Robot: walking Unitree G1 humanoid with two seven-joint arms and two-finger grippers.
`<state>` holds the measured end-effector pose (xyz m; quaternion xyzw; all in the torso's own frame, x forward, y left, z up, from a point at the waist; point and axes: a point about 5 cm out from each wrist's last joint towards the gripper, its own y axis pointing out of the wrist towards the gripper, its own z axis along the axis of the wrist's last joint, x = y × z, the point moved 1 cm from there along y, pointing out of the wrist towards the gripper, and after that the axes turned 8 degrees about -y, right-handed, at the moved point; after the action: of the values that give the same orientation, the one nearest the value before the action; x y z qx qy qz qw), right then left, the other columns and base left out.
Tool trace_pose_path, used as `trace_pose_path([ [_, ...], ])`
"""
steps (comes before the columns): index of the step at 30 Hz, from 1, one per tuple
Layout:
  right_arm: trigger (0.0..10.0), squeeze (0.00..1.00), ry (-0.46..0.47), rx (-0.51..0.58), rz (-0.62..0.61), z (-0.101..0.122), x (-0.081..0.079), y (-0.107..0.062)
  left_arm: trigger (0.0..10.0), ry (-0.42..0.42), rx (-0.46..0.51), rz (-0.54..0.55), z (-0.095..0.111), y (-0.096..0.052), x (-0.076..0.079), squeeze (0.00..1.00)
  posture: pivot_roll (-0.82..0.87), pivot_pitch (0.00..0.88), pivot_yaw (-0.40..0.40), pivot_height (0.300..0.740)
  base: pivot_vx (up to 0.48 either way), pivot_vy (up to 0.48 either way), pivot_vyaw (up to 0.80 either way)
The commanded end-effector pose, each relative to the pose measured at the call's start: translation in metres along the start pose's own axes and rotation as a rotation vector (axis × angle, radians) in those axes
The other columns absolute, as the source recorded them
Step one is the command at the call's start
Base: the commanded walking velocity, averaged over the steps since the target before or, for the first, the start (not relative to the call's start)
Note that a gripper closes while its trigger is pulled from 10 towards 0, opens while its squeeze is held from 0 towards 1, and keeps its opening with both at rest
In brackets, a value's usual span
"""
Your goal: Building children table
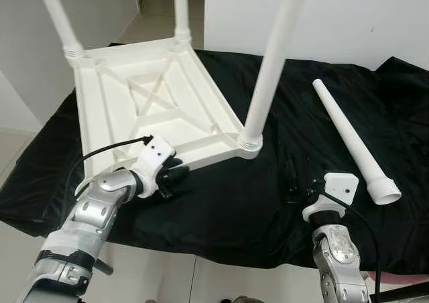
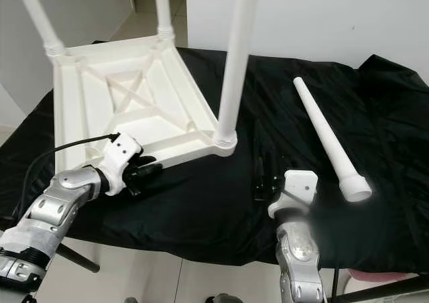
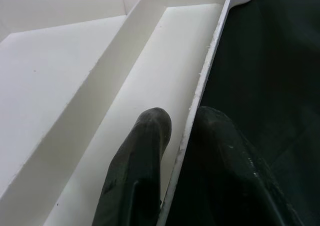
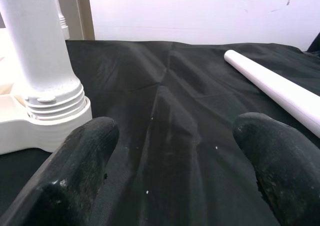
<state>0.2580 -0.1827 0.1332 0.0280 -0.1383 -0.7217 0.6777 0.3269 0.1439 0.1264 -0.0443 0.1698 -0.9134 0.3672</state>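
Note:
A white plastic children's table [image 1: 154,95] lies upside down on a black cloth [image 1: 255,202]. Three white legs stand screwed into its corners, the nearest one [image 1: 268,75] at the front right corner. My left gripper [image 1: 175,172] is shut on the table's near rim [image 3: 200,86], one finger [image 3: 145,151] inside the rim and one outside. A loose white leg [image 1: 348,139] lies on the cloth to the right, its wide end towards me. My right gripper [image 4: 175,131] is open and low over the cloth, between the table's front right corner [image 4: 45,116] and the loose leg [image 4: 275,88].
The cloth covers a low surface whose front edge [image 1: 201,249] runs just before my arms, with tiled floor below. A white wall [image 1: 348,21] stands behind, and a doorway opens at the back left.

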Motion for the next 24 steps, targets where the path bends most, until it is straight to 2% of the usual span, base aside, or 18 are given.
trace_pose_path([
  [1, 10.0, 0.0, -0.002, -0.004, -0.005, -0.003, 0.001, 0.0, 0.0, -0.062, -0.102, 0.227, -0.031, -0.002, -0.008, 0.0, -0.04, 0.089, -0.029, 0.74, 0.0, 0.0, 0.0],
  [2, 10.0, 0.0, -0.002, -0.004, -0.005, -0.003, 0.001, 0.0, 0.0, -0.062, -0.102, 0.227, -0.031, -0.002, -0.008, 0.0, -0.04, 0.089, -0.029, 0.74, 0.0, 0.0, 0.0],
  [3, 10.0, 0.0, -0.002, -0.003, -0.004, -0.003, 0.001, 0.001, 5.4, -0.044, -0.09, 0.173, -0.028, 0.008, 0.006, 0.0, -0.03, 0.091, -0.03, 0.74, 0.0, 0.0, 0.0],
  [5, 10.0, 0.0, -0.002, -0.002, -0.004, -0.003, 0.001, 0.001, 5.4, -0.032, -0.087, 0.151, -0.027, 0.012, 0.012, 0.0, -0.03, 0.091, -0.03, 0.74, 0.0, 0.0, 0.0],
  [6, 10.0, 0.0, -0.002, -0.002, -0.004, -0.003, 0.001, 0.001, 10.0, -0.024, -0.088, 0.129, -0.027, 0.016, 0.018, 0.0, -0.03, 0.091, -0.03, 0.74, 0.0, 0.0, 0.0],
  [9, 10.0, 0.0, -0.004, 0.0, -0.004, -0.004, 0.001, 0.002, 10.0, -0.065, -0.055, 0.066, -0.021, 0.028, 0.036, 0.0, -0.03, 0.097, -0.027, 0.74, 0.0, 0.0, 0.0],
  [10, 10.0, 0.0, -0.004, 0.0, -0.005, -0.004, 0.001, 0.003, 10.0, -0.07, -0.042, 0.048, -0.018, 0.031, 0.041, 0.24, -0.03, 0.097, -0.027, 0.74, 0.0, 0.0, 0.0],
  [11, 10.0, 0.0, -0.004, 0.0, -0.005, -0.004, 0.001, 0.003, 10.0, -0.07, -0.042, 0.048, -0.018, 0.031, 0.041, 0.24, -0.03, 0.097, -0.027, 0.74, 0.0, 0.0, 0.0],
  [12, 10.0, 0.0, -0.004, 0.0, -0.007, -0.004, 0.001, 0.003, 10.0, -0.074, -0.02, 0.027, -0.013, 0.035, 0.047, 1.0, -0.04, 0.102, -0.021, 0.74, 0.0, 0.0, 0.0],
  [20, 10.0, 0.0, 0.0, 0.002, -0.021, -0.004, 0.001, 0.005, 10.0, -0.088, 0.033, 0.02, 0.001, 0.041, 0.05, 1.0, -0.03, 0.105, -0.017, 0.74, 0.0, 0.0, 0.0],
  [21, 10.0, 0.0, 0.002, 0.003, -0.023, -0.004, 0.001, 0.006, 10.0, -0.085, 0.043, -0.005, 0.004, 0.039, 0.052, 0.0, -0.03, 0.106, -0.016, 0.74, 0.0, 0.0, 0.0],
  [24, 10.0, 0.0, 0.004, 0.006, -0.026, -0.004, -0.001, 0.008, 10.0, -0.057, 0.072, -0.044, 0.008, 0.034, 0.055, 0.0, -0.03, 0.106, -0.014, 0.74, 0.0, 0.0, 0.0],
])
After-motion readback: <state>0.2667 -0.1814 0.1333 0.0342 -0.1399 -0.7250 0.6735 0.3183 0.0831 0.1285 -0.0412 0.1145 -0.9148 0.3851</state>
